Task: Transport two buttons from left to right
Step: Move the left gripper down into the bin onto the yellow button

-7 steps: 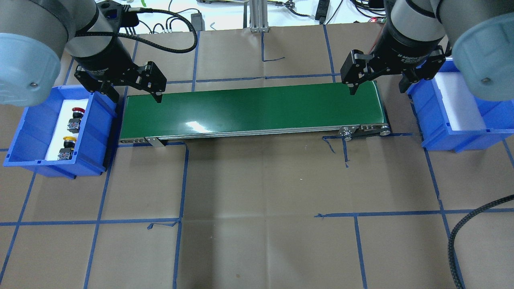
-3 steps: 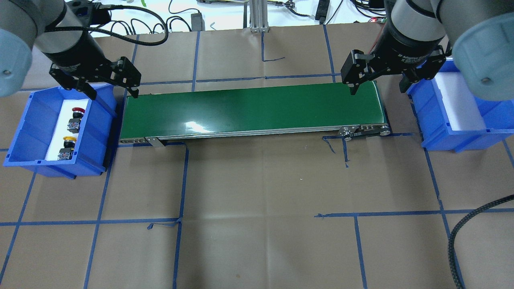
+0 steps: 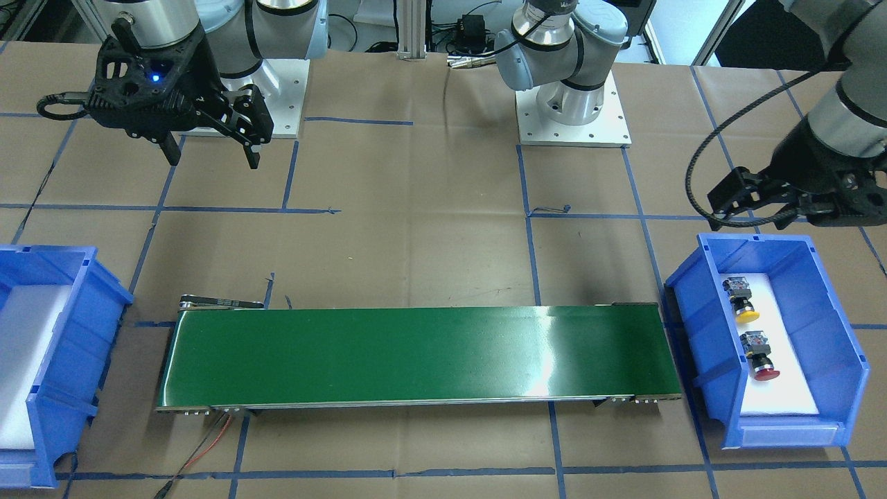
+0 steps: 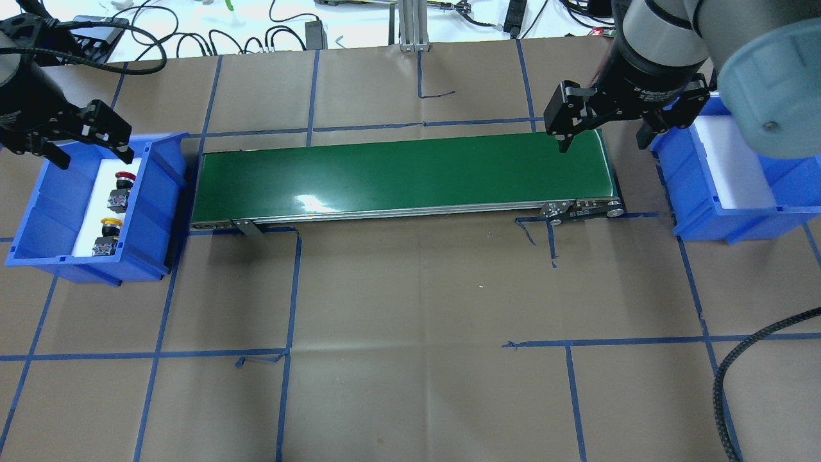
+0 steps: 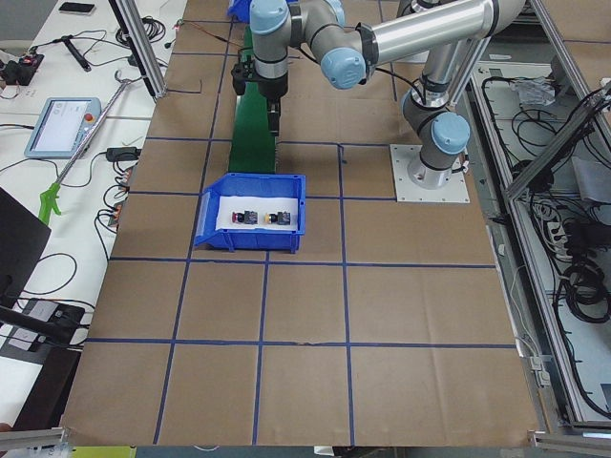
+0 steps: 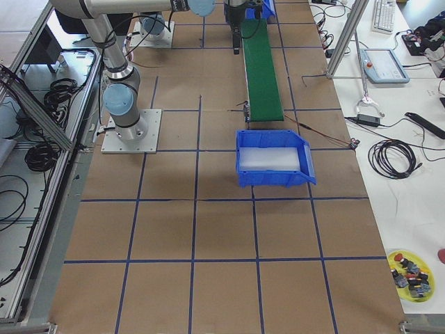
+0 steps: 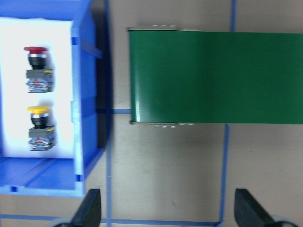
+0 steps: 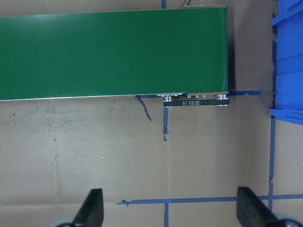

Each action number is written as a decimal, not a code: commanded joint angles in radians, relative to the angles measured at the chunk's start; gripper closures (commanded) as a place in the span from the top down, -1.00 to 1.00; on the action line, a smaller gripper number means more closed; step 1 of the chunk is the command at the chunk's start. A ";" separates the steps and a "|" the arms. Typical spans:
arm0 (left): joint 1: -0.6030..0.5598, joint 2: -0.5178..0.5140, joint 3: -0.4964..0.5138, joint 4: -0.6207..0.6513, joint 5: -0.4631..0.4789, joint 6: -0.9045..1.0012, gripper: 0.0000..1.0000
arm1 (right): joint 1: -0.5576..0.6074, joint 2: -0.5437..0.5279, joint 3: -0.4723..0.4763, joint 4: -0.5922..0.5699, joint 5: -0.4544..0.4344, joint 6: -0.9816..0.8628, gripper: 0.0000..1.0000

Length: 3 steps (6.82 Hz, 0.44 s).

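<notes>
Two buttons lie in the left blue bin (image 4: 154,212) on white foam: the red-capped button (image 4: 123,186) farther back, the yellow-capped button (image 4: 109,234) nearer. They also show in the left wrist view, red button (image 7: 37,66) and yellow button (image 7: 39,125), and in the front view, red button (image 3: 760,357) and yellow button (image 3: 741,305). My left gripper (image 4: 95,157) is open and empty, high beside the bin. My right gripper (image 4: 603,146) is open and empty over the right end of the green conveyor belt (image 4: 404,173).
The right blue bin (image 4: 705,192) holds only white foam. The conveyor runs between the two bins. A black cable (image 4: 737,359) loops at the front right. Blue tape lines cross the brown paper table cover.
My left gripper has moved left, from over the conveyor's left end towards the left bin. The right arm has stayed put.
</notes>
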<state>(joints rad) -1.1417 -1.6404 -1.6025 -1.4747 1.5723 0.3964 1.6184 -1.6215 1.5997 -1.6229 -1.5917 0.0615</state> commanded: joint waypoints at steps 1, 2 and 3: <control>0.159 -0.073 0.012 0.057 0.003 0.195 0.99 | 0.000 0.003 -0.001 0.000 -0.001 0.001 1.00; 0.186 -0.088 -0.006 0.077 0.005 0.222 0.99 | 0.000 0.003 -0.001 0.001 -0.001 -0.002 1.00; 0.194 -0.101 -0.014 0.105 0.005 0.249 0.98 | 0.000 0.003 -0.003 0.001 -0.001 -0.003 1.00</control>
<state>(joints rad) -0.9719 -1.7219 -1.6060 -1.4022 1.5763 0.6038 1.6184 -1.6184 1.5980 -1.6220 -1.5922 0.0604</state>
